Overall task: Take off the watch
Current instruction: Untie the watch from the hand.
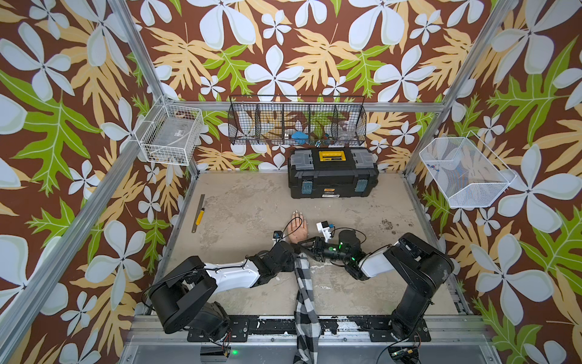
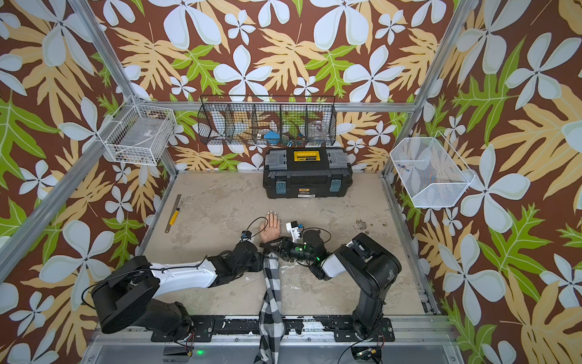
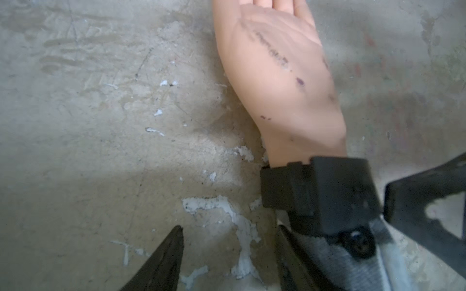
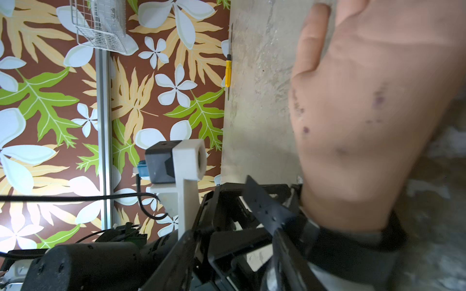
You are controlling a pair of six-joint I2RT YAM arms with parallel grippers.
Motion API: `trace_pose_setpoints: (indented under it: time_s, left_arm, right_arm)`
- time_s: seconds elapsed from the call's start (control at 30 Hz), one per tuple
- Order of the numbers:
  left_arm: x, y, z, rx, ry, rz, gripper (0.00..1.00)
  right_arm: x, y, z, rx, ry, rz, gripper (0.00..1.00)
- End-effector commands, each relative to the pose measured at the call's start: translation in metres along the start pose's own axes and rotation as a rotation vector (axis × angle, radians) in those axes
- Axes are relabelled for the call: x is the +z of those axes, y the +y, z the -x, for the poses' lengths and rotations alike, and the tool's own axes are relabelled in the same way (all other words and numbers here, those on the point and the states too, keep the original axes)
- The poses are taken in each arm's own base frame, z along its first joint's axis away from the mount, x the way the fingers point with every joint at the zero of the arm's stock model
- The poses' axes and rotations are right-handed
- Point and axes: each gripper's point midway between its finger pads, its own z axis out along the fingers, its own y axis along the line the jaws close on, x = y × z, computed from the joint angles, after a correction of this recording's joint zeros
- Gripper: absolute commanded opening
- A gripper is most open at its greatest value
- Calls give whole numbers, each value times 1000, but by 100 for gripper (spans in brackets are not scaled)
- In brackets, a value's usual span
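Hanging: black mesh basket (image 1: pixel 234 126) holds blue item (image 1: pixel 298 136) | left pincer (image 3: pixel 229 228) spread | right pincer (image 1: pixel 302 245) grip unclear

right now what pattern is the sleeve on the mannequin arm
Black-and-white check. The sleeve shows best in a top view.

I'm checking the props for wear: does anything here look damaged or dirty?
Yes. The mannequin hand carries dark smears and purplish spots across its skin. The table top is scuffed, with white chipped patches beside the hand, and dark specks lie scattered toward its right side in both top views.
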Motion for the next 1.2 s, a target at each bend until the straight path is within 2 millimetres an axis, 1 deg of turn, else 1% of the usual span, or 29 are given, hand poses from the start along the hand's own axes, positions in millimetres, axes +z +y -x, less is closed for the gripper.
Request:
trace_pose_setpoints:
  time_s: [0.0,0.13,0.2,0.27,0.43,0.53,0.73,0.83,1.0,1.17]
  left_arm:
    - [0,-6,4,4,-14,-22,60]
    - [-1,-5,3,1,-15,-20,60]
    - [-2,-5,4,0,-17,-22,60]
    - [-2,-4,4,-2,-18,-23,60]
    - [-4,-3,4,2,-22,-21,60]
    - [-5,-3,3,5,-23,-23,60]
    - [-5,-1,1,0,-22,-25,60]
    - [-6,-3,2,-2,-23,-32,60]
    - [-5,-4,1,2,-17,-33,60]
    - [-4,-5,1,4,-18,-34,60]
  right_arm:
    - [3,14,1,-22,8,45,51]
    - [7,18,-1,-28,19,53,51]
    - [4,22,2,-37,7,57,51]
    - [-2,20,7,-50,-10,34,51]
    - [-21,-1,13,-78,-46,-85,52]
    - [-24,-13,10,-81,-36,-126,53]
    - [-21,-24,6,-52,-28,-127,54]
    - [-17,-26,5,-38,-14,-111,54]
    - [-11,-22,3,-34,-3,-87,54]
    - [-6,-13,2,-50,4,-72,53]
